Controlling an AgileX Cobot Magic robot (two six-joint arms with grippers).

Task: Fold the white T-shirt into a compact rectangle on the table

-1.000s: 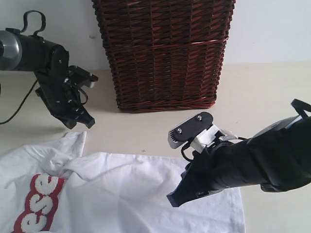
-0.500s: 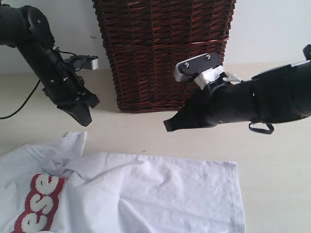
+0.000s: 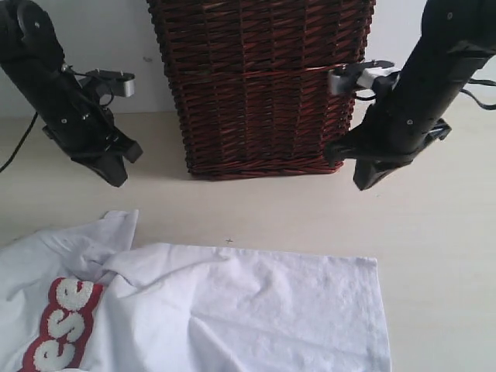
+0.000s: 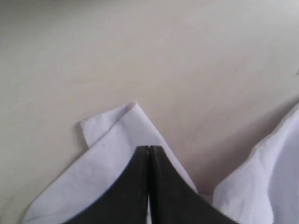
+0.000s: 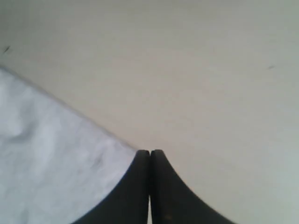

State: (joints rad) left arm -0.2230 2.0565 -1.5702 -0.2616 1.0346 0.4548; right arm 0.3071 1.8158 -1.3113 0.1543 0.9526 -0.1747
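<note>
Both black robot grippers have been pulled up and back since a second ago: the right gripper [image 3: 364, 180], which was hung low over the shirt, is now held beside the basket's bottom right corner, and the left gripper [image 3: 116, 177] has been moved a little farther from the shirt's sleeve. Nearest of all, the white short-sleeved cotton T-shirt [image 3: 232, 310] is spread out but wrinkled on the smooth pale beige table [image 3: 434, 256], with part of it cut off by the picture's edge. On its left part fuzzy white letters edged in red [image 3: 66, 322] are seen, and one sleeve [image 3: 116, 229] is bunched up beside them. In the wrist views the left fingers [image 4: 135, 186] are pressed together on nothing, with a cloth corner seen under them, and the right fingers [image 5: 168, 196] are pressed together the same way above the shirt's edge. Farther back, the tall dark brown wicker basket [image 3: 260, 85] is stood between the two arms, before the white wall [image 3: 395, 31].
</note>
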